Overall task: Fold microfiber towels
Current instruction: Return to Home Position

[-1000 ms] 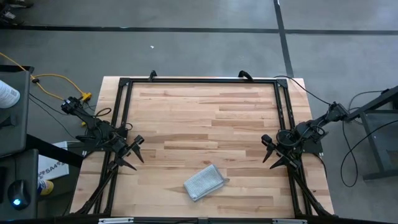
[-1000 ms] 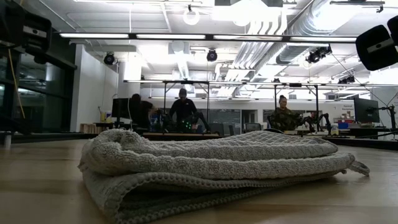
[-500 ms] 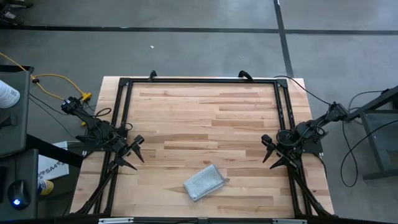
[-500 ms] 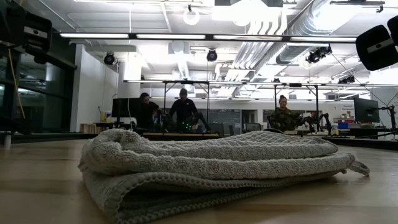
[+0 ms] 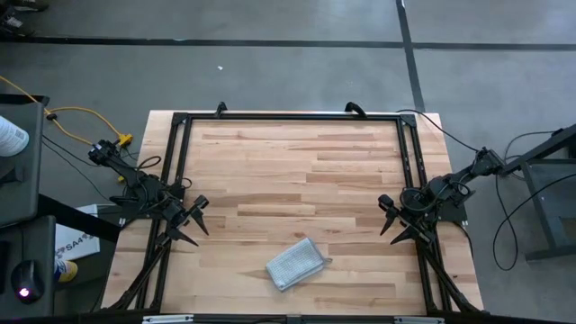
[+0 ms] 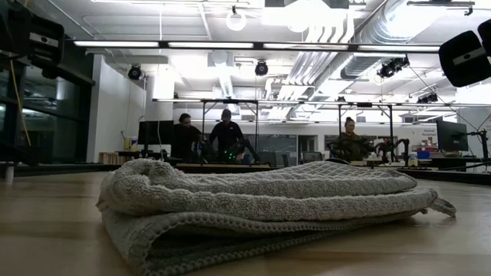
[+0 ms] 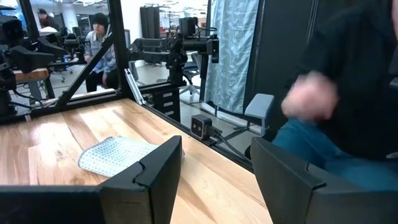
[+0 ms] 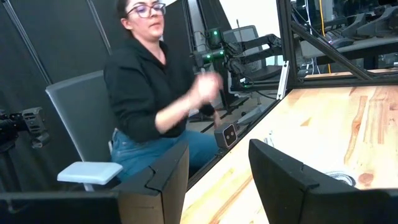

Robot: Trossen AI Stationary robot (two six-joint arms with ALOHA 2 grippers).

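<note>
One light grey-blue microfiber towel [image 5: 295,264] lies folded in several layers on the wooden table [image 5: 297,171], close to its near edge and between the two arms. The low view shows its stacked layers [image 6: 261,207] flat on the wood, with a small tag end [image 6: 445,207] at the right. It also shows in the left wrist view [image 7: 115,155]. My left gripper [image 5: 195,222] stands open at the table's left edge, held level and pointing inward, well short of the towel. My right gripper [image 5: 385,220] stands open at the right edge, likewise level and apart from the towel.
A black frame [image 5: 288,118] runs round the tabletop. A person [image 8: 149,93] sits just beyond the near edge with a raised hand [image 7: 311,99]. A small camera [image 7: 201,126] sits at that edge. Bare wood lies in the middle and far part.
</note>
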